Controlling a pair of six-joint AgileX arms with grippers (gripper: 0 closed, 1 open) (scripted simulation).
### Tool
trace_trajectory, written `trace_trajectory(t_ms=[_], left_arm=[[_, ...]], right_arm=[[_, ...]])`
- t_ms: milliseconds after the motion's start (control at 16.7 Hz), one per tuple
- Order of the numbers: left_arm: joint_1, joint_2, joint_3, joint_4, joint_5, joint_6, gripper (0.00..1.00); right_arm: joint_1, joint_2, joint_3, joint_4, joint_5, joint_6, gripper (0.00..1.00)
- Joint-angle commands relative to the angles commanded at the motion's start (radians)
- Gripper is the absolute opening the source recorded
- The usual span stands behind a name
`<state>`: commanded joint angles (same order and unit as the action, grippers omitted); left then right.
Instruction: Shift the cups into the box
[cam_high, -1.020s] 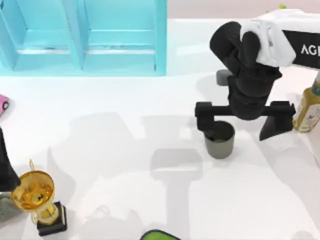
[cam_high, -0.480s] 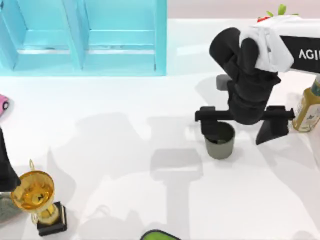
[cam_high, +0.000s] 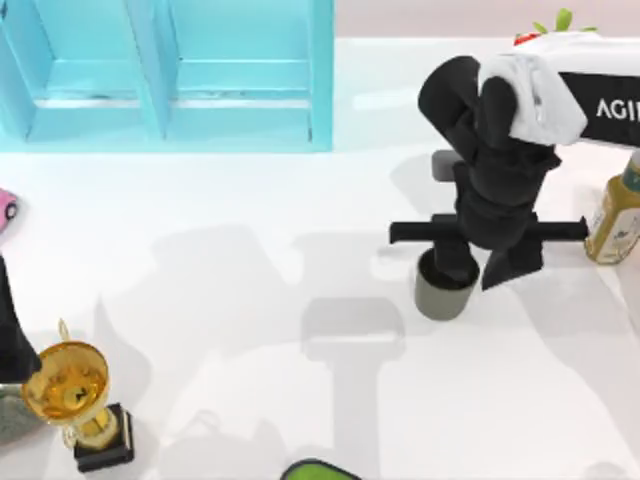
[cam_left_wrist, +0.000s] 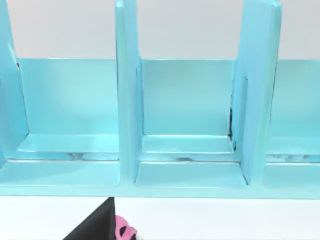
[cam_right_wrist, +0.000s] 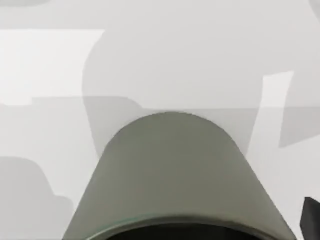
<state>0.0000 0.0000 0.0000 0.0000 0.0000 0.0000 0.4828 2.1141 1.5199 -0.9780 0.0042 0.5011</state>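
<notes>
My right pincer (cam_high: 482, 272) hangs over the one cup (cam_high: 443, 292) I can fully count, on the right half of the white tabletop (cam_high: 300, 330). Its fingers stand nearly together: one dips inside the cup's mouth, the other sits outside, beside the wall. The arm hides most of the rim. A grey patch (cam_high: 441, 163) peeks from behind it; I cannot tell what that is. In the right wrist view the cup (cam_right_wrist: 175, 180) looms close, its mouth cut off. One cyan box (cam_high: 170, 75) stands at the far left, one gold trophy (cam_high: 75, 400) at near left, one bottle (cam_high: 615, 215) at the right edge. The left arm (cam_high: 12, 335) sits parked at the left edge; I cannot tell its pincer's state.
</notes>
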Motion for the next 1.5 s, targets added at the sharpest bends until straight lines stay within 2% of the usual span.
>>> trace_trajectory(t_ms=[60,120,660,1140,1500], left_arm=[[0.0,0.0,0.0,0.0,0.0,0.0,1.0],[0.0,0.0,0.0,0.0,0.0,0.0,1.0],[0.0,0.0,0.0,0.0,0.0,0.0,1.0],[0.0,0.0,0.0,0.0,0.0,0.0,1.0],[0.0,0.0,0.0,0.0,0.0,0.0,1.0]], right_arm=[[0.0,0.0,0.0,0.0,0.0,0.0,0.02],[0.0,0.0,0.0,0.0,0.0,0.0,0.0],[-0.005,-0.003,0.002,-0.003,0.001,-0.002,0.0],[-0.228,-0.201,0.079,-0.284,-0.002,-0.228,0.0],[-0.247,-0.218,0.084,-0.306,0.001,-0.25,0.0]])
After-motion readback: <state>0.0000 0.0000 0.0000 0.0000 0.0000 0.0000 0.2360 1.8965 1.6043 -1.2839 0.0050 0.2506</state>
